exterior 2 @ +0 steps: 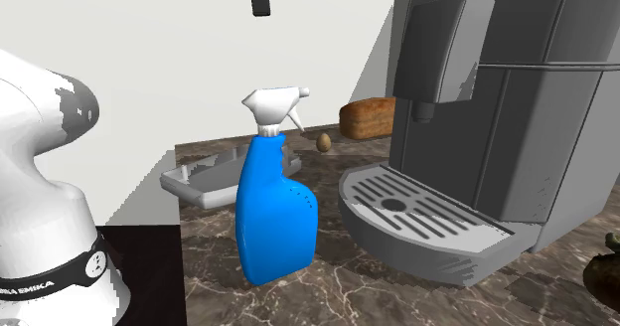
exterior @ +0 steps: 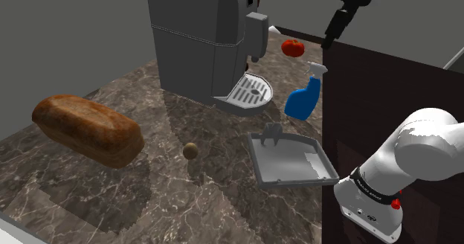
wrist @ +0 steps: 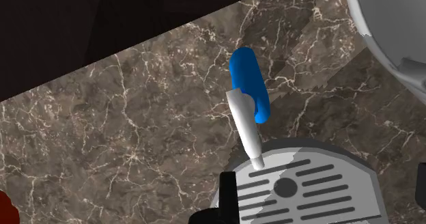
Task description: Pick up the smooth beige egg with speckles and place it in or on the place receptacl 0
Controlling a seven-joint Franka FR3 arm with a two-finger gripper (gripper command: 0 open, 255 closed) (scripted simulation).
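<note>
**Gripper high over the drip grate, egg far off across the counter**

The gripper (wrist: 324, 192) hangs released: in the wrist view its 2 black fingers stand well apart with nothing between them. It looks straight down on the coffee machine's (exterior: 201, 34) drip grate (wrist: 307, 188), with the blue spray bottle (wrist: 249, 86) just beyond the grate. In the shoulder view the gripper (exterior: 329, 36) sits high near the frame's 1 o'clock corner, well above the marbled countertop (exterior: 186, 198).

The egg (exterior: 190, 151), small, tan and speckled, rests alone on the bare counter. It lies between 7 and 8 o'clock from the gripper in the shoulder view, well apart from it and much lower. In the second exterior view the egg (exterior 2: 324, 142) is at about 5 o'clock from the gripper (exterior 2: 260, 6), past the spray bottle (exterior 2: 273, 215) and in front of the loaf (exterior 2: 368, 117). Its outline reads nearly round here, so I cannot tell which way its long axis runs.

The grey tray (exterior: 256, 164), taken as the receptacle, lies near the egg at its 3 o'clock in the shoulder view, not touching it. With only 1 arm, the coming move is probably a long traverse away from the machine followed by a descent. The fingers are likely open wide enough for the egg.
</note>
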